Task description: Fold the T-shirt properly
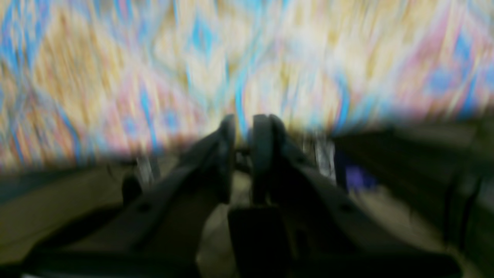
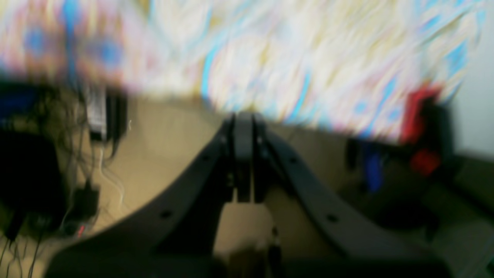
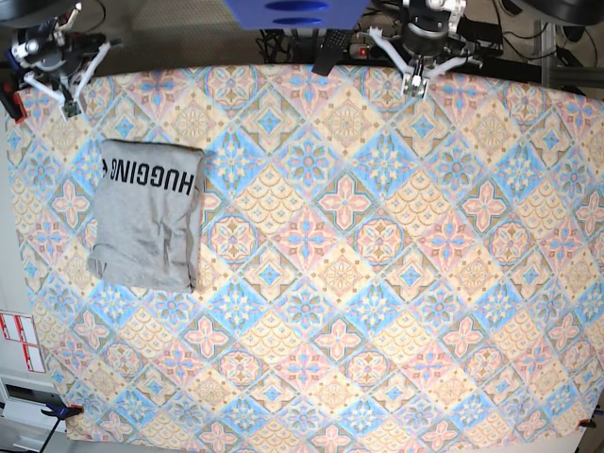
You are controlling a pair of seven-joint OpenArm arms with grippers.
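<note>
The heather-grey T-shirt [image 3: 146, 222] lies folded into a rectangle at the left of the table, with the black word "HUGGING" along its far end. Both wrist views are blurred and the shirt appears in neither. My right gripper [image 3: 71, 102] hangs over the table's far left corner, a short way beyond the shirt and apart from it. In its own wrist view the right gripper [image 2: 244, 116] has its jaws pressed together on nothing. My left gripper [image 3: 415, 83] is at the far edge near the middle, well away from the shirt. Close up, the left gripper [image 1: 244, 125] is slightly open and closing, holding nothing.
A patterned tablecloth [image 3: 377, 283] in blue, pink and cream covers the whole table. Cables, arm bases and a blue block [image 3: 294, 11] crowd the far edge. Red-and-white labels [image 3: 19, 340] sit off the left side.
</note>
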